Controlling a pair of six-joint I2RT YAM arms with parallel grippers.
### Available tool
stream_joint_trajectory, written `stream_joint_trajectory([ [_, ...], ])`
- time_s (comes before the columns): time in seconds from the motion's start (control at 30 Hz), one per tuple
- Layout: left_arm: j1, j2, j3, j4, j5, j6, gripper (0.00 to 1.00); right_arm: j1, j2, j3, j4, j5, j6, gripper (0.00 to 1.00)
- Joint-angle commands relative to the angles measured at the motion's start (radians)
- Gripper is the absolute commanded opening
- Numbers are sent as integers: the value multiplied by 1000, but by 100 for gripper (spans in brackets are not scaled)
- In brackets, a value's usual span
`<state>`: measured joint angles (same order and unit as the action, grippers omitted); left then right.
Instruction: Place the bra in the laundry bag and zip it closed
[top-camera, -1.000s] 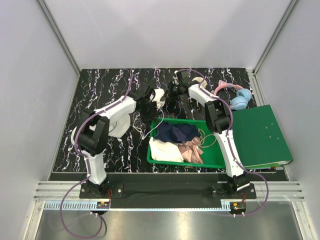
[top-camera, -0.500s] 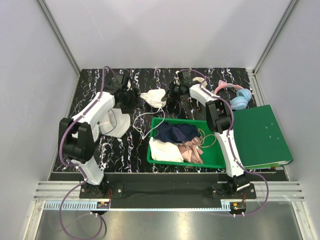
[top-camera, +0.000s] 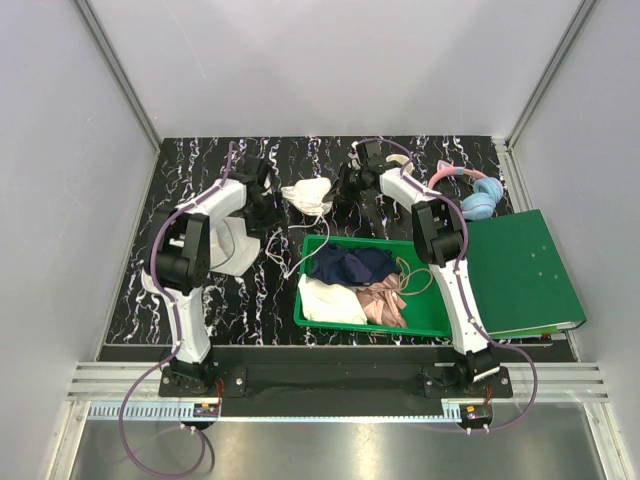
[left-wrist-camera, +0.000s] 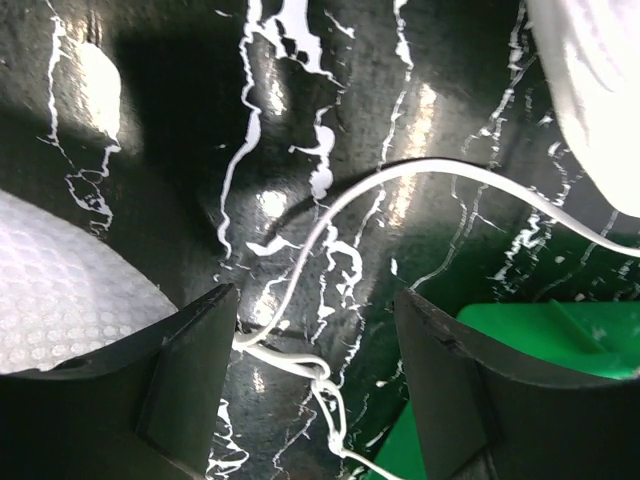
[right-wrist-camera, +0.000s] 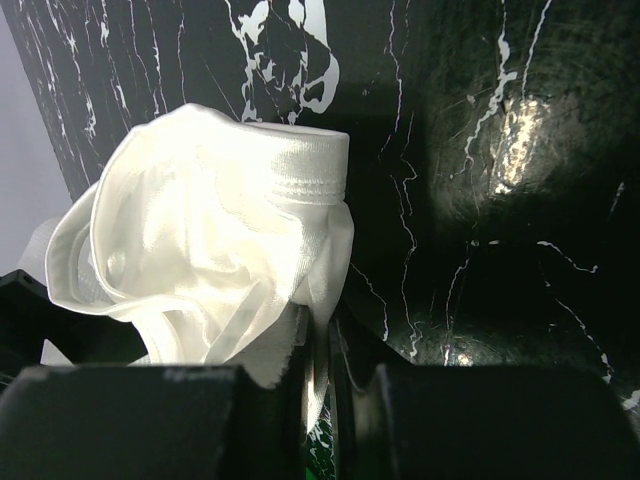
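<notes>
The cream-white bra (top-camera: 307, 194) hangs bunched just behind the green tray, and my right gripper (top-camera: 338, 190) is shut on its right edge. In the right wrist view the bra (right-wrist-camera: 215, 225) fills the left side, its fabric pinched between the jaws of the right gripper (right-wrist-camera: 326, 350). My left gripper (top-camera: 264, 199) stands open just left of the bra, holding nothing. A thin white strap (left-wrist-camera: 330, 215) trails across the table between the left gripper's (left-wrist-camera: 315, 300) fingers without being gripped. The white mesh laundry bag (top-camera: 236, 247) lies under the left arm, and its dotted mesh (left-wrist-camera: 60, 300) shows at lower left.
A green tray (top-camera: 432, 322) at the near middle holds dark blue, cream and pink-beige garments. A green binder (top-camera: 525, 272) lies to its right. Pink and blue headphones (top-camera: 478, 198) sit at the back right. Grey walls close in the black marbled table.
My left gripper has opened, let go of the bra and pulled away to the left. The bra now hangs from the right gripper alone, which has stayed put.
</notes>
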<state>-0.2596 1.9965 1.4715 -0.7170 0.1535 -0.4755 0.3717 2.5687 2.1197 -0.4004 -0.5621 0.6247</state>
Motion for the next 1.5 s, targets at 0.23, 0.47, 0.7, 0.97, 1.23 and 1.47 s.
stream_joint_trajectory([
  [0.23,5,-34,-86,60,49,-3,47,-8,-58,14,20,-10,-5,13],
  [0.47,8,-73,-88,54,100,26,0,-8,-56,16,23,-10,-6,13],
  [0.7,13,-134,68,-9,192,12,0,-7,-70,0,21,7,-33,9],
  [0.97,14,-107,286,31,322,-77,4,-4,-81,-10,20,24,-49,8],
  [1.23,14,-35,420,183,468,-208,8,-2,-78,-6,17,44,-54,8],
  [1.47,14,51,530,286,494,-285,12,3,-77,-3,12,48,-56,8],
])
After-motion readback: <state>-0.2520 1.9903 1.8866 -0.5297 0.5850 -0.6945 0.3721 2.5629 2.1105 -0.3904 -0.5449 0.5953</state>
